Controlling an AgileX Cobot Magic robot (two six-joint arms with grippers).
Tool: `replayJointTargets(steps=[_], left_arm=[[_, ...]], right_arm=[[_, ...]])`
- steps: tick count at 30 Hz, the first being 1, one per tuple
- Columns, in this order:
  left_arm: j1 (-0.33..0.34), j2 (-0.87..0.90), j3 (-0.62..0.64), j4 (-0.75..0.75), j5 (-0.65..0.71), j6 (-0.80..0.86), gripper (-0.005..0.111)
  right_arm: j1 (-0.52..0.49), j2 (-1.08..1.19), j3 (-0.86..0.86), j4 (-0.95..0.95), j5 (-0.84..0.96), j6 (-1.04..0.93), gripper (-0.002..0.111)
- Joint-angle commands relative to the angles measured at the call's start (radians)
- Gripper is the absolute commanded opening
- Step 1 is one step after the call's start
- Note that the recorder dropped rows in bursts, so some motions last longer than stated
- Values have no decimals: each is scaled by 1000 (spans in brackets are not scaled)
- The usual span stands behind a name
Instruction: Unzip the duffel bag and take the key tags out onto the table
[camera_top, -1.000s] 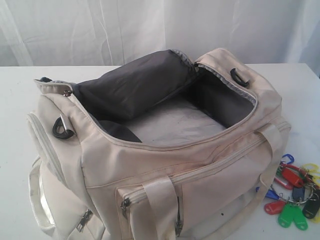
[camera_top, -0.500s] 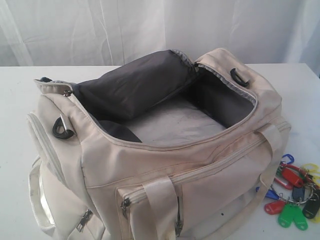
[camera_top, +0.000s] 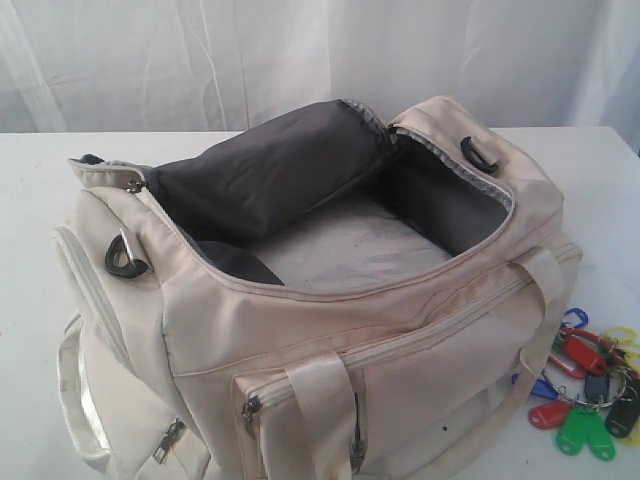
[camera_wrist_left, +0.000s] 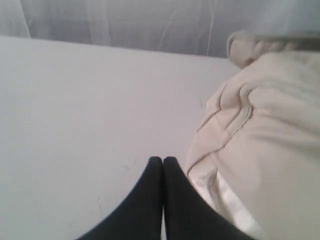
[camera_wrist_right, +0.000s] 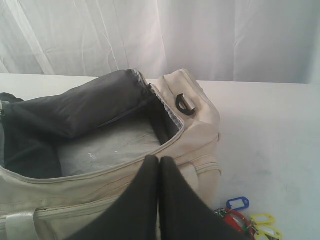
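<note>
**One of each, two pressed shut**

Spread under everything: one white counter (camera_top: 30, 200). Standing on it: one cream duffel bag (camera_top: 300, 330), main zip undone, flap thrown back, dark grey lining and pale floor exposed, lower corners cropped by the frame. Fitted with two black D-rings (camera_top: 125, 257), one per end. Lying on the counter just beside the bag, at the exterior view's right edge: one bunch of key tags (camera_top: 585, 390), too overlapped and edge-cropped to count singly. Missing from the exterior view, seen only by wrist cameras: left hand (camera_wrist_left: 163, 161), fingers pressed together, gripping nothing, beside the bag's end; right hand (camera_wrist_right: 159, 159), likewise closed and empty.
</note>
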Motion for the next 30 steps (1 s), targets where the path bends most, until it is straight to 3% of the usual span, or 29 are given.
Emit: replayJointTargets(steps=[1,4,9,16,30], left_arm=[[-21,-8,97,-2,-62,-5,0],[-41,-8,97,83,41,54,0],[-92,-8,97,108,54,126,0],[-87,-8,97,105,65,36,0],[-87,-8,97,105,63,36,0]], right_arm=[[-9,-3,1,-6,-13,-12,0],[-9,-3,1,-6,-13,-19,0],[-9,-3,1,-6,-13,-19,0],[-9,-3,1,-6,-13,-19,0],[-9,-3,1,-6,-13,-19,0]])
